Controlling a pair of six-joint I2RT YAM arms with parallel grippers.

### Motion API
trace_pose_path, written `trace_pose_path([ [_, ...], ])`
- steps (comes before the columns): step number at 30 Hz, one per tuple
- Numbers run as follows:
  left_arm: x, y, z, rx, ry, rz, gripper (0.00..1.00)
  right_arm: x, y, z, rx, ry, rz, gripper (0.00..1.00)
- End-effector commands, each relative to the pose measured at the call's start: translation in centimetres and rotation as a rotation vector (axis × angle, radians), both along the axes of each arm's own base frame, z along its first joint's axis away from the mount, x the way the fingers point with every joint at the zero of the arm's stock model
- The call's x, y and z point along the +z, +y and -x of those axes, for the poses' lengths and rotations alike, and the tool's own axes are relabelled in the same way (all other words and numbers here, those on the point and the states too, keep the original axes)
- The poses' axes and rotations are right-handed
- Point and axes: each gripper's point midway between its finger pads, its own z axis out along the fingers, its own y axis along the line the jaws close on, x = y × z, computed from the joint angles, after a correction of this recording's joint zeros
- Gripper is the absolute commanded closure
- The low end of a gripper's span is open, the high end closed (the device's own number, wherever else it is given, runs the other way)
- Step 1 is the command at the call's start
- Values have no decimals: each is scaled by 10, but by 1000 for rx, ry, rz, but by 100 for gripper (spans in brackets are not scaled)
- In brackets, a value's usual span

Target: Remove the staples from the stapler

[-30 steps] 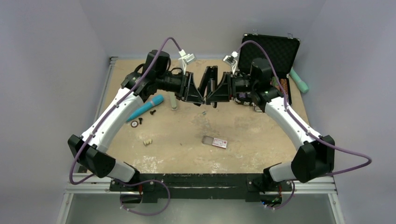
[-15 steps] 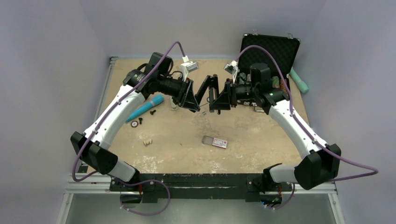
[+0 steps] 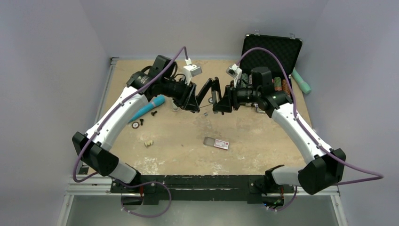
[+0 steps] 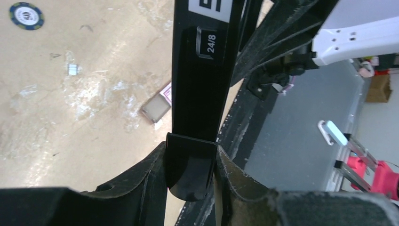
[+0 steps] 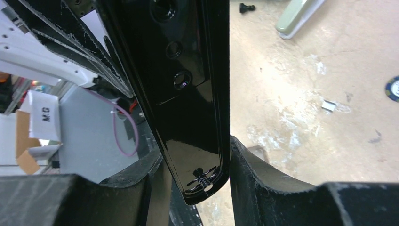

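Over at the left of the worn, pale chipboard table (image 3: 179, 155), a teal tapered tool (image 3: 147, 108) is lying flat, with a small black screw (image 3: 154, 113) just beside its right end and a poker chip a little nearer.

Next, the left gripper (image 4: 190, 160) is clamping one leg of the stapler (image 3: 215, 89). Its rough, dark fingers (image 4: 150, 183) are pressing on both sides of a glossy black plastic bar marked 24/8.

That stapler is hanging in the air above the far middle of the table, hinged open into a narrow V between the two grippers.

On its right side, the right gripper (image 5: 195, 165) is pinching the other leg. This one is a shiny black metal strip with round holes along it and a tiny coil spring at its rounded end.

Beneath them, a small bent silvery staple piece (image 5: 329, 106) is lying on the scuffed board. A flat rectangular box (image 3: 216, 143) with a pink-edged label is resting nearer.

At the far right, a black case (image 3: 273, 49) is standing open, showing its dimpled foam lining. A smooth mint-green handle (image 3: 301, 81) is lying just beside it.
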Motion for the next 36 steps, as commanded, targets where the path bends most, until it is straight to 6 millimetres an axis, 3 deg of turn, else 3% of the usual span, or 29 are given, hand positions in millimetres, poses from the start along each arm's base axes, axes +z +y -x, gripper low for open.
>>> trace_pose_path([
  [1, -40, 35, -12, 160, -25, -223, 100, -19, -41, -40, -308, -43, 151, 100],
  [11, -40, 41, -17, 195, -80, -236, 100, -43, -52, -25, -352, -31, 164, 100],
  [18, -55, 42, -19, 165, -73, -268, 100, -32, -39, -4, -246, -50, 74, 100],
  [21, -61, 46, -29, 183, -96, -307, 100, -26, -40, 4, -248, -70, 67, 100],
  [31, -63, 46, -68, 238, -161, -365, 100, -38, -28, 22, -254, -37, 152, 100],
  [36, -67, 59, -96, 274, -264, -450, 100, -33, -25, 32, -246, -19, 156, 100],
])
